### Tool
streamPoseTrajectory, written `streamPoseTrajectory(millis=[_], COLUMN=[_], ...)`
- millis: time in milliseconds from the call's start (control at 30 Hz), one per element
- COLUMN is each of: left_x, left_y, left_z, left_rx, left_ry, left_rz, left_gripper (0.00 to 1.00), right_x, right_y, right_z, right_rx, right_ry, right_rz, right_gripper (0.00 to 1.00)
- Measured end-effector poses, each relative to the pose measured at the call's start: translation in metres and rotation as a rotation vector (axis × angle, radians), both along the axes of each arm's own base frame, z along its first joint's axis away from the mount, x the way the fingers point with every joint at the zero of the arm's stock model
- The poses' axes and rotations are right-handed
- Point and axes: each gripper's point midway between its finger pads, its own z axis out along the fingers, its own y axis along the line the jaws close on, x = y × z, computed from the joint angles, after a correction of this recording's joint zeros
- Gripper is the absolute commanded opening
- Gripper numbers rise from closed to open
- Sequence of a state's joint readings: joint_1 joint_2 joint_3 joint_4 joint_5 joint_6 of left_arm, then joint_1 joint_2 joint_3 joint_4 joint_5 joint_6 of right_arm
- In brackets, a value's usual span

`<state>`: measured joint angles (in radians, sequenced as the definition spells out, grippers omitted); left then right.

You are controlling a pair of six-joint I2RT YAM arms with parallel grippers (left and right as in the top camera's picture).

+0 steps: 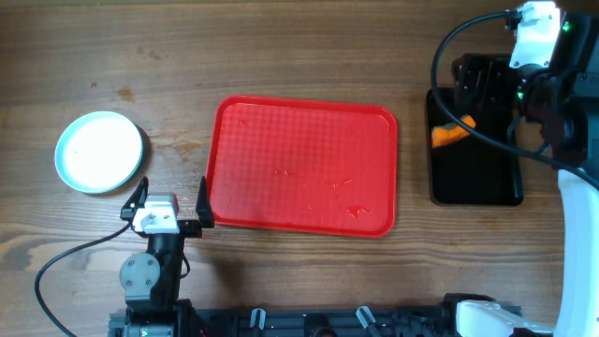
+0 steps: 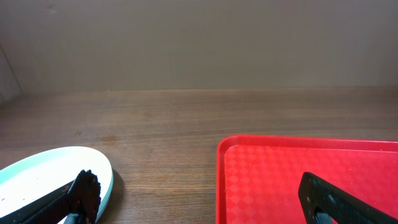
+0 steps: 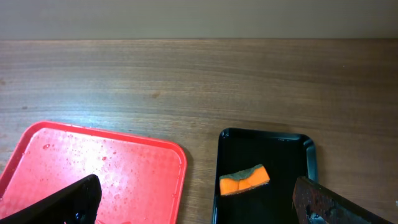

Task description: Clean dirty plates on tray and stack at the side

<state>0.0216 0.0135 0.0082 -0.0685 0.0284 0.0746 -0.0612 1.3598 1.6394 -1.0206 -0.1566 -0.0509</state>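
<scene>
Left pincer (image 1: pixel 171 199) held spread, empty, at tray (image 1: pixel 281 140) lower-left corner. Plates (image 1: pixel 99 152) seen as one pale disc on desk (image 1: pixel 309 56), left of tray, apart. Right pincer (image 3: pixel 196 186) spread over black tray (image 1: pixel 473 168), right of tray.

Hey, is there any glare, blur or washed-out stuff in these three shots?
Overhead: the plate is nearly blown out to white, and wet spots glint low on the tray. Left wrist: the light is even, but the fingers are dark shapes with little detail. Right wrist: a pale sheen and bright droplets cover the tray's left part, while the sponge looks crisp.
</scene>
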Motion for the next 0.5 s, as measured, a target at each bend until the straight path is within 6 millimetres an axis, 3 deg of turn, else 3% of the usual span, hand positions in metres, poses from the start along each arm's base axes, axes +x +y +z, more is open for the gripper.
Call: streamPoseTrajectory(millis=[500], left_x=[0.0000], left_y=[-0.0001], left_z=[-0.0001], left_rx=[0.003], left_ry=[0.000], left_rz=[-0.001], left_gripper=[1.00], right_x=[0.0001], right_y=[-0.0014], right_z=[-0.0001], right_rx=[-0.015], right_ry=[-0.001], right_rz=[0.002], right_gripper=[1.00])
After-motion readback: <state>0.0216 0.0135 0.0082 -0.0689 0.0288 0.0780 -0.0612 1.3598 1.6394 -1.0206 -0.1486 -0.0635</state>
